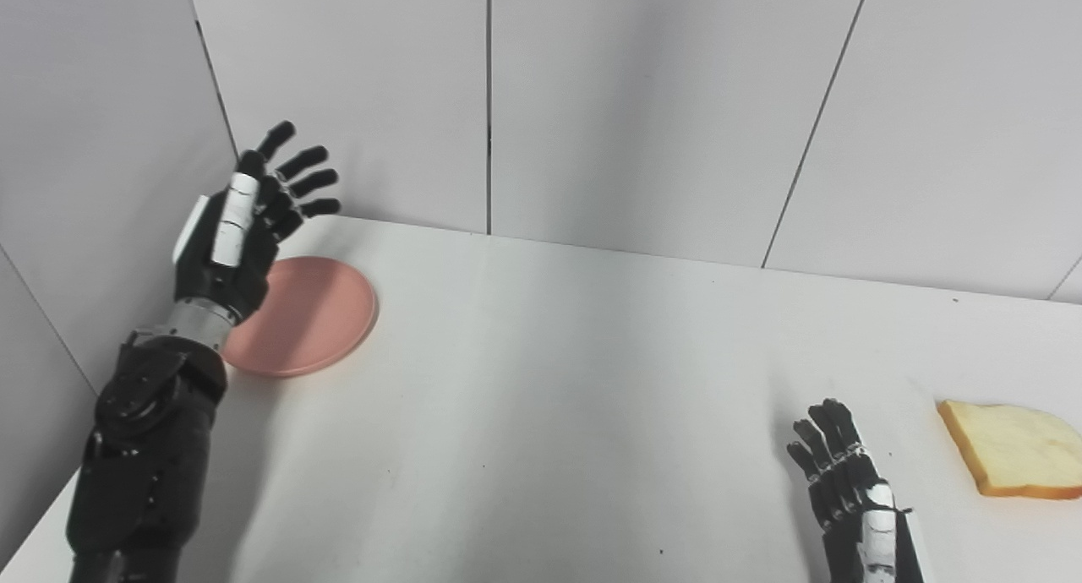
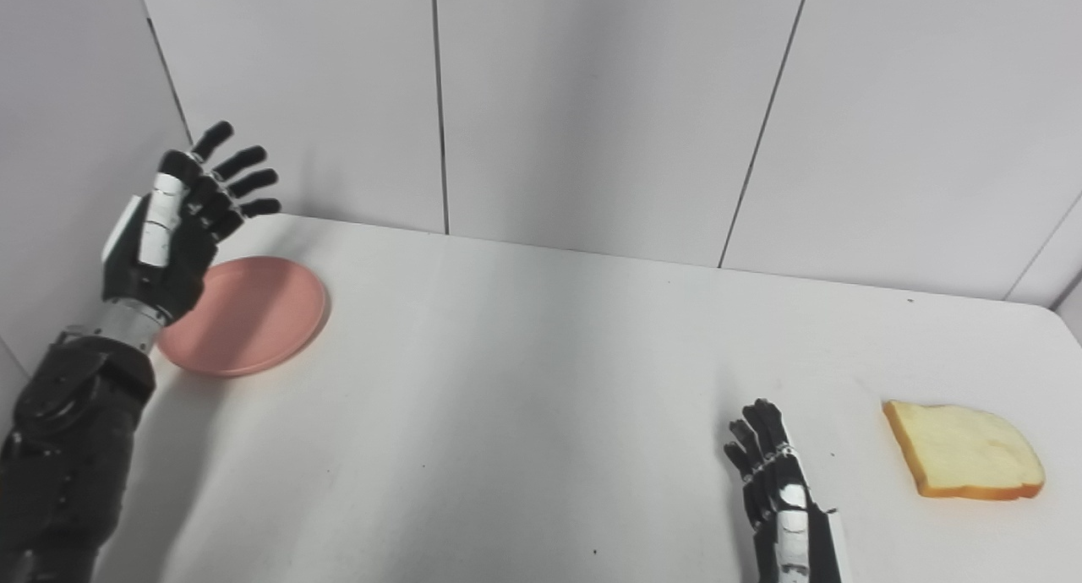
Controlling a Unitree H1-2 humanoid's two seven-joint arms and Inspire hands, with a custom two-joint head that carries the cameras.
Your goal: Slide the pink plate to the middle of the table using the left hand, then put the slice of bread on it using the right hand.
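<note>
No brand, label or writing can be read on anything in either view. The white table (image 1: 541,380) is backed by pale grey wall panels (image 1: 659,101) with dark seams, and a side panel closes off the left corner. The pink plate (image 1: 317,313) lies flat on the table at the far left, close to that corner; its far-left rim is covered by the left hand (image 1: 245,228), which is raised above it with the arm reaching up from the bottom left. That hand holds nothing: its fingers (image 1: 304,177) are spread wide and point up and to the right, towards the back wall, and whether the heel of the hand touches the plate cannot be told. The slice of bread (image 2: 964,452) lies flat at the near right of the table (cut by the frame edge in the left eye view), its long axis running roughly left to right, its straight cut side facing left and its browned crust along the near edge. The right hand (image 2: 778,490) rests low near the bottom edge, just left of the bread and apart from it, fingers loosely extended forward and holding nothing. Bare tabletop lies between plate and bread
</note>
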